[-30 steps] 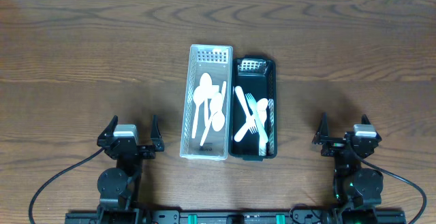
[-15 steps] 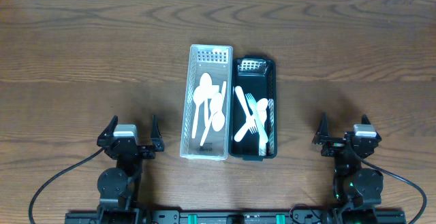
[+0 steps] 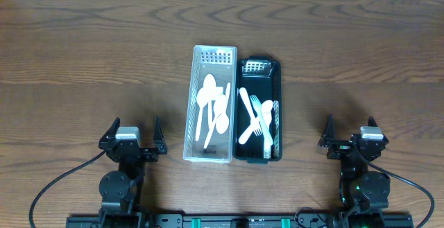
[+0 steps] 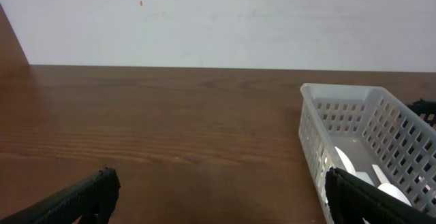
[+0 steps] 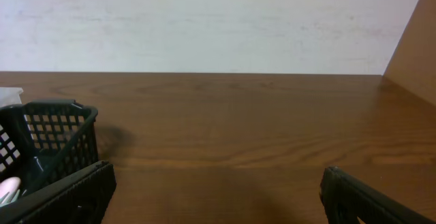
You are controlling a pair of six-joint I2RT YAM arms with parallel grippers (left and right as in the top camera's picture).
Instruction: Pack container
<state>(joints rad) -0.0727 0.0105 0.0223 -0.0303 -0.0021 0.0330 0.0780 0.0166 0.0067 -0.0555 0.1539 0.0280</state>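
Two slotted containers stand side by side mid-table. The white container [image 3: 211, 104] holds white plastic spoons [image 3: 209, 107]; the black container [image 3: 261, 110] to its right holds white forks [image 3: 255, 119]. My left gripper [image 3: 134, 128] rests open near the front edge, left of the white container [image 4: 368, 142], nothing between its fingers. My right gripper [image 3: 352, 129] is open too, to the right of the black container [image 5: 48, 142] and apart from it. Bare wood lies between the jaws in both wrist views.
The wooden table [image 3: 83, 55] stretches wide on either side and behind the containers. A white wall [image 4: 218, 20] stands past the far edge. Black cables [image 3: 48, 186] trail from both arm bases at the front.
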